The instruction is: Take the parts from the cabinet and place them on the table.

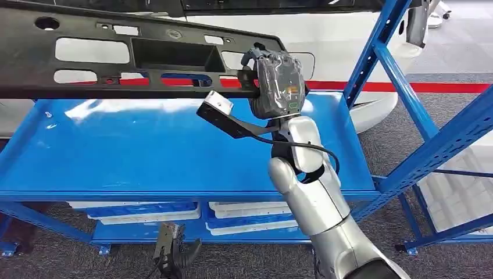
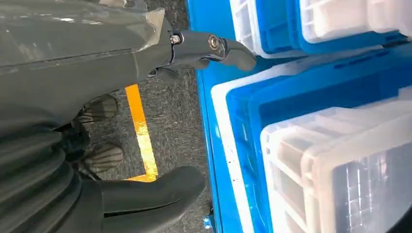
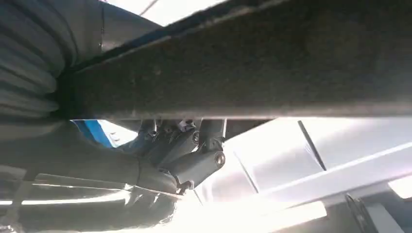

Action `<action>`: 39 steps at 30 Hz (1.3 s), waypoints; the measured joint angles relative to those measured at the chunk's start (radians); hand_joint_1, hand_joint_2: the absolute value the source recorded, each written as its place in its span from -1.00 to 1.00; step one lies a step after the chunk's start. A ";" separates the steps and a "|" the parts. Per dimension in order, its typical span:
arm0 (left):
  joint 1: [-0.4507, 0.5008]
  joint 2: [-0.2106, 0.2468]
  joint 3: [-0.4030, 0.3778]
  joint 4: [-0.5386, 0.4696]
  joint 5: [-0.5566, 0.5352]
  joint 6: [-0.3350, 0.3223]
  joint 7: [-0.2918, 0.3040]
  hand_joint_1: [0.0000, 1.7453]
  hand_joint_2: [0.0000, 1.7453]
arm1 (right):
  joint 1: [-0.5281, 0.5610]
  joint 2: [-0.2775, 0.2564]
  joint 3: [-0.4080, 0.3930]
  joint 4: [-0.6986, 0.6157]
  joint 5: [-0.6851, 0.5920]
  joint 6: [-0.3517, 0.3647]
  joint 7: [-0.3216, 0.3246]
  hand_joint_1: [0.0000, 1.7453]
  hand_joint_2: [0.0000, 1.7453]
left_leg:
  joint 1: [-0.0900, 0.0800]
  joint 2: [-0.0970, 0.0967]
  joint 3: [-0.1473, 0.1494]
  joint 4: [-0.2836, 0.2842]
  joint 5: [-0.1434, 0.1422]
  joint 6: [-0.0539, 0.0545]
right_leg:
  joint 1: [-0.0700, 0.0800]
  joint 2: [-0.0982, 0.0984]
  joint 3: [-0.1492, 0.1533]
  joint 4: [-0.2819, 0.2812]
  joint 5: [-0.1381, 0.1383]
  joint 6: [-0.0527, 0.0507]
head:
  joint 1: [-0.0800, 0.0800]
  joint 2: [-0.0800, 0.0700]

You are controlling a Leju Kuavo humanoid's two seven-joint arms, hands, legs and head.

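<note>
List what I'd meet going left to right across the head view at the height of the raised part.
Long black plastic part held above the blue shelf → right hand gripping the part's right end → blue upright post of the rack → grey carpet floor.

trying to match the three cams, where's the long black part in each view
Head view: the long black part runs across the top left, above the blue shelf, its near end held by the right robot hand.
Left wrist view: not in it; the left robot hand hangs in front of blue and white bins.
Right wrist view: it is the dark bar spanning the picture.
Shared landmark: the blue shelf.
</note>
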 joint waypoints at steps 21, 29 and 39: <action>-0.007 0.038 -0.002 0.000 0.062 0.029 -0.013 -1.00 1.00 | 0.005 -0.004 -0.046 0.127 -0.158 -0.076 -0.074 1.00 1.00 | -0.005 -0.013 0.047 0.054 -0.107 -0.013 | 0.015 0.002 0.081 -0.269 0.161 -0.026 | -0.020 0.000; -0.003 0.051 -0.002 0.000 0.102 0.033 -0.028 -1.00 1.00 | -0.021 0.019 -0.051 0.168 -0.206 -0.078 -0.106 1.00 1.00 | -0.009 0.000 0.005 0.028 -0.026 0.007 | 0.007 -0.003 0.008 -0.102 0.047 -0.013 | -0.007 0.000; 0.005 0.062 -0.001 -0.001 0.110 0.031 -0.033 -1.00 1.00 | -0.027 0.029 -0.051 0.194 -0.214 -0.078 -0.107 1.00 1.00 | -0.012 0.006 -0.077 0.043 0.043 -0.032 | 0.009 -0.008 0.198 -0.278 0.057 0.007 | -0.004 0.000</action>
